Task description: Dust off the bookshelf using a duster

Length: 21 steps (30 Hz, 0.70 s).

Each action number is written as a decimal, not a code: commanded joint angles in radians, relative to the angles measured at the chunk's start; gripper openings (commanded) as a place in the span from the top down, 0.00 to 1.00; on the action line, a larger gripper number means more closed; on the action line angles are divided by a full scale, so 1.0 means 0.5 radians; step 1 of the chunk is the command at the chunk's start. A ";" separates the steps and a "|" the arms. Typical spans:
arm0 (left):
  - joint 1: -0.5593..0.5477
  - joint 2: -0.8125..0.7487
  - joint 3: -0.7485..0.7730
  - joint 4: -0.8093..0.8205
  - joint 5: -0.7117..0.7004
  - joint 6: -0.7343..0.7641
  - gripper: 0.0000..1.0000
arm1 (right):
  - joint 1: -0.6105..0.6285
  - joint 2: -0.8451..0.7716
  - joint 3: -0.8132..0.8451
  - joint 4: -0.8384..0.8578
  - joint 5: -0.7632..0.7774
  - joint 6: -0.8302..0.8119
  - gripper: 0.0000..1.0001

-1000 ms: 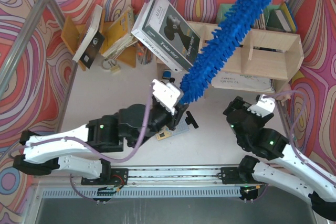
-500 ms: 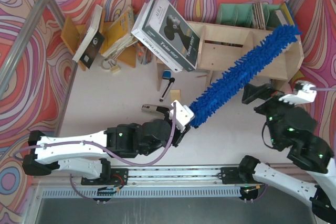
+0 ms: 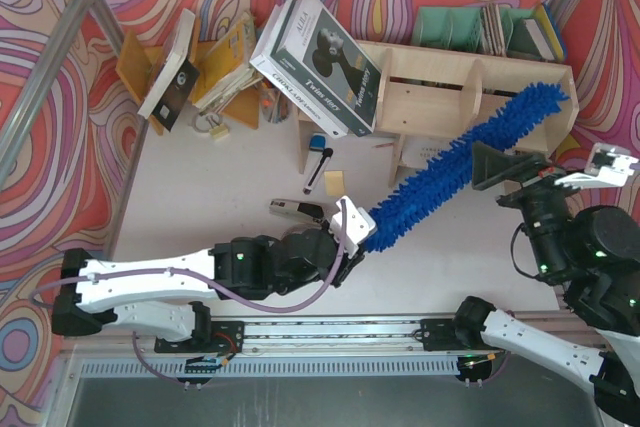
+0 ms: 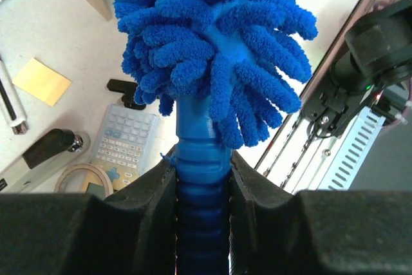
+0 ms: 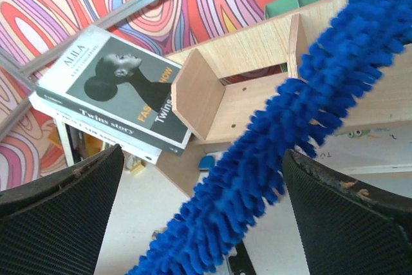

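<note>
From above, the left gripper (image 3: 352, 235) is clamped on the handle of the duster (image 3: 465, 152), whose fluffy head slants across the front of the bookshelf (image 3: 430, 77) toward its right end. The right gripper (image 3: 500, 167), wide apart and empty, hovers just beside the fluff, so a sweep could snag it or nudge the tilted books (image 3: 318, 62). The left wrist view shows a low grip on the ribbed handle, which leverage might twist loose, above a calculator (image 4: 125, 140) on the cluttered pale table (image 4: 58, 37). The right wrist view has the duster crossing between its spread fingers, with swirl-patterned walls close behind.
</note>
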 commanded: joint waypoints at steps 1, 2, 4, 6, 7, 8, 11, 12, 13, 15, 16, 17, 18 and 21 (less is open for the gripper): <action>0.005 0.069 -0.064 0.048 0.073 0.006 1.00 | -0.001 0.053 -0.156 0.133 0.112 -0.002 0.01; 0.005 0.078 -0.087 0.054 0.078 0.005 1.00 | -0.001 0.049 -0.206 0.153 0.163 0.018 0.01; 0.005 0.098 -0.129 0.062 0.069 0.004 1.00 | -0.001 0.037 -0.305 0.208 0.253 0.027 0.01; 0.003 0.121 -0.163 0.047 0.053 -0.005 1.00 | -0.001 0.022 -0.383 0.245 0.336 0.048 0.01; 0.004 0.134 -0.180 0.042 0.051 -0.011 1.00 | -0.001 0.014 -0.419 0.258 0.374 0.055 0.01; 0.005 0.143 -0.197 0.033 0.050 -0.019 1.00 | -0.001 0.006 -0.453 0.278 0.412 0.048 0.01; 0.005 0.162 -0.252 0.017 0.034 -0.050 1.00 | -0.001 -0.014 -0.560 0.324 0.537 0.009 0.01; 0.004 0.164 -0.272 0.016 0.024 -0.060 1.00 | -0.001 -0.019 -0.591 0.339 0.578 -0.007 0.01; 0.005 0.162 -0.291 0.020 0.015 -0.069 1.00 | -0.001 -0.025 -0.625 0.355 0.614 -0.031 0.01; 0.015 0.171 -0.312 0.014 0.002 -0.080 1.00 | -0.001 -0.038 -0.694 0.396 0.692 -0.073 0.01; 0.024 0.181 -0.313 0.003 0.000 -0.090 1.00 | -0.001 -0.045 -0.736 0.425 0.738 -0.101 0.01; 0.037 0.191 -0.317 -0.005 0.018 -0.099 1.00 | -0.001 -0.052 -0.782 0.461 0.769 -0.137 0.01; 0.051 0.198 -0.321 -0.011 0.041 -0.110 1.00 | -0.002 -0.056 -0.824 0.509 0.800 -0.167 0.01; 0.078 0.227 -0.333 -0.031 0.097 -0.127 1.00 | -0.001 -0.069 -0.908 0.540 0.897 -0.166 0.01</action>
